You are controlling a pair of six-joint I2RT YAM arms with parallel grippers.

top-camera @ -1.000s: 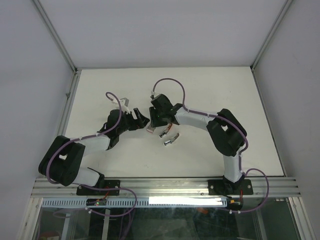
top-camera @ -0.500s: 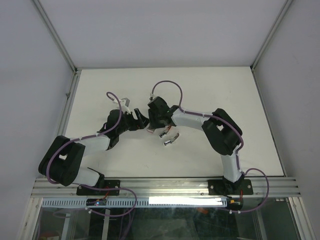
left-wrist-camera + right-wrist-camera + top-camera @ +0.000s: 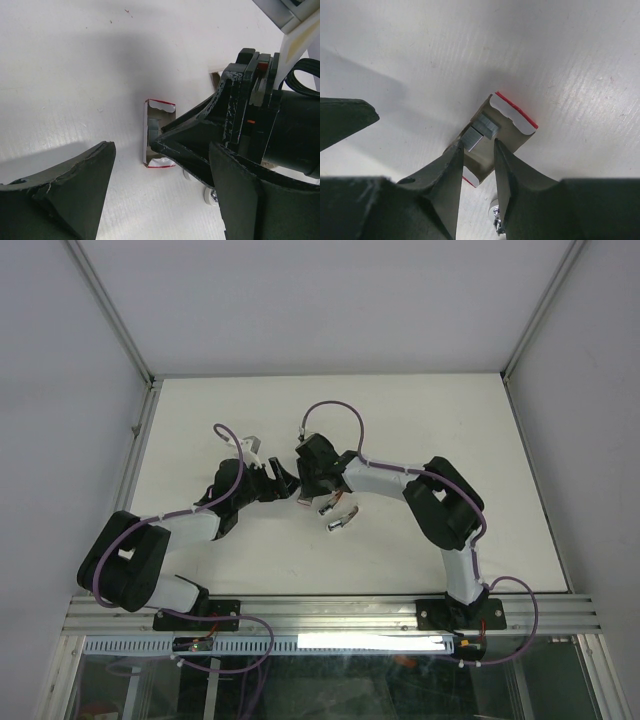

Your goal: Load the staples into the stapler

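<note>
Left claw [image 3: 287, 483] spread wide, right claw [image 3: 477, 149] narrowly parted

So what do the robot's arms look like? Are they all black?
Not all black. The left arm and the right arm both have chunky black joints with pale white-grey tubes between them. A thin purple cable loops along each one. The fingers are black pointed wedges, scuffed with pale scratches. The right gripper has small red and orange marks on its body.

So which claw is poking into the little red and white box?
The right claw: its fingertips are close together, down in the open staple box by the silvery staples. The left claw just stands wide open nearby.
</note>
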